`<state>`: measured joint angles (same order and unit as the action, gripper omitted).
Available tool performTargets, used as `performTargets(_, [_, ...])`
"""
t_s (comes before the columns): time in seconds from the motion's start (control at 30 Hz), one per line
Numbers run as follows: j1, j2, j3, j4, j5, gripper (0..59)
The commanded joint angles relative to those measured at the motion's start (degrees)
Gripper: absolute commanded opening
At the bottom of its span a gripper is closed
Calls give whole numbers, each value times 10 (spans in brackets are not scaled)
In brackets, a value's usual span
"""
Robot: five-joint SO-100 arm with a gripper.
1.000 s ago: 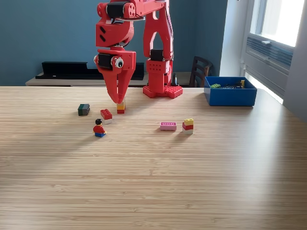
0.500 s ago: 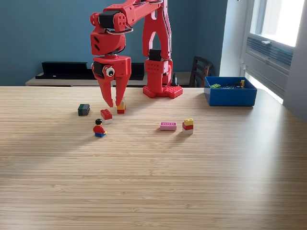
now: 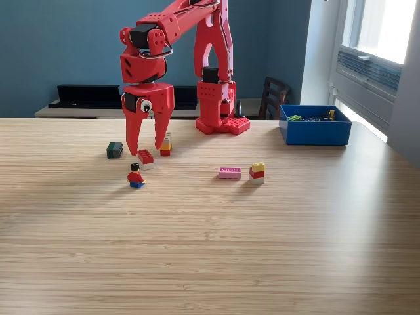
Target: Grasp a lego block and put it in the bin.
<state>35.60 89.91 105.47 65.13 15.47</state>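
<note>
hand (image 3: pixel 146 148): part open, holding nothing | red-white lego block (image 3: pixel 146 158): beneath fingertips

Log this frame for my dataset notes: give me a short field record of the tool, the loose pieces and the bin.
tool: open, pointing down, tips just above the table
below tool: red block on a white piece
beside it: small red-yellow stack, on the exterior view's right of the tool
other pieces: dark green block; minifigure; pink block; yellow-red-white stack
bin: blue, far right of the exterior view, some small pieces inside
held: nothing
</note>
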Motion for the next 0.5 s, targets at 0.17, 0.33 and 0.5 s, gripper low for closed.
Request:
performTargets(0.17, [19, 24, 12, -36, -2, 205])
performTargets(0.33, [23, 24, 33, -66, 1, 200])
performTargets(0.5, [27, 24, 54, -100, 7, 183])
